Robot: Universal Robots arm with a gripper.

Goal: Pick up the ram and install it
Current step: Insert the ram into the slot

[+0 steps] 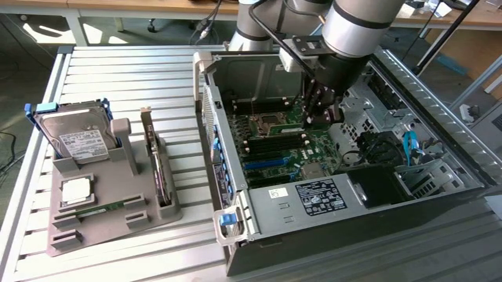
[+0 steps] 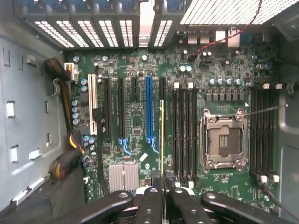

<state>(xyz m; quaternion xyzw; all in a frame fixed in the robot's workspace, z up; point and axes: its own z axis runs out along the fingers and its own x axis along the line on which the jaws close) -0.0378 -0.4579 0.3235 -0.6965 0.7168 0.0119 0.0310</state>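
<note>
Standing edge-on, thin green ram (image 2: 161, 135)

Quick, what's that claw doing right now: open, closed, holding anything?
The gripper is closed, holding the ram by its edge.

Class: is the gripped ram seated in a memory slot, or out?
Out. The gripper is shut on the ram, held edge-on above the motherboard; the memory slots beside it look empty.

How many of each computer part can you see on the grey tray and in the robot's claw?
Hard drive: 1
Processor chip: 1
Expansion card: 1
Ram sticks: 2 (lying ram stick, held ram)
Total: 5
</note>
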